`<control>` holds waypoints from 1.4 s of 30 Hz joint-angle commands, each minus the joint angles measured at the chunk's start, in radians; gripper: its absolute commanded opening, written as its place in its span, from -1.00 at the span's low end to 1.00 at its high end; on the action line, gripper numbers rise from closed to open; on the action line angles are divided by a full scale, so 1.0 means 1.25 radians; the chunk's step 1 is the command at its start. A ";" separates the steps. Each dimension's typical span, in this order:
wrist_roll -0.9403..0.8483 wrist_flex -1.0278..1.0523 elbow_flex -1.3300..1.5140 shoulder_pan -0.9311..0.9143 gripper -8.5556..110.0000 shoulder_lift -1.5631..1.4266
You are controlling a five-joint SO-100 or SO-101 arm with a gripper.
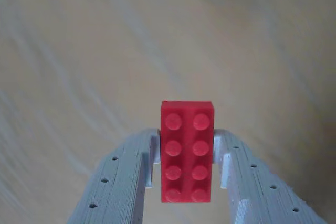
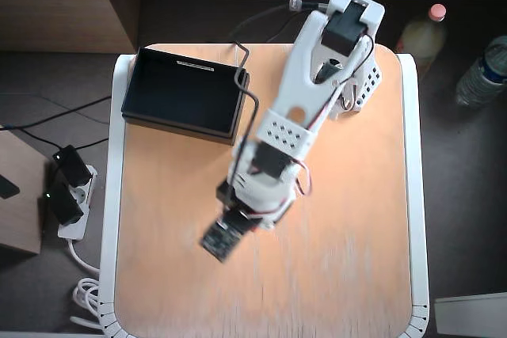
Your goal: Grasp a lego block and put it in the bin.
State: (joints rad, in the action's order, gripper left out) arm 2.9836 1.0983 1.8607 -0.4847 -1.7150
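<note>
In the wrist view the red lego block (image 1: pixel 187 150) stands lengthwise between my two white fingers (image 1: pixel 126 177), studs facing the camera. My gripper (image 1: pixel 186 139) is shut on it and holds it above the blurred wooden tabletop. In the overhead view the gripper (image 2: pixel 219 241) is blurred over the middle-left of the table, and the block is hidden beneath it. The black bin (image 2: pixel 184 93) sits at the table's far-left corner, well apart from the gripper and up-left of it in that view.
The white arm (image 2: pixel 297 116) reaches from its base at the far right of the wooden table (image 2: pixel 348 235). Two bottles (image 2: pixel 417 33) stand on the floor to the right. A power strip (image 2: pixel 67 195) and cables lie off the left edge.
</note>
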 commanded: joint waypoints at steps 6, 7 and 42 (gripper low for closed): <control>-0.006 0.108 -0.101 -0.171 -0.85 -0.191; -0.006 0.115 -0.101 -0.191 -0.85 -0.206; 0.188 -0.009 0.164 -0.711 -0.85 -0.352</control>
State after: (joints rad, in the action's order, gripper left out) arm 3.2106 1.1904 2.0601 -1.3407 -2.0862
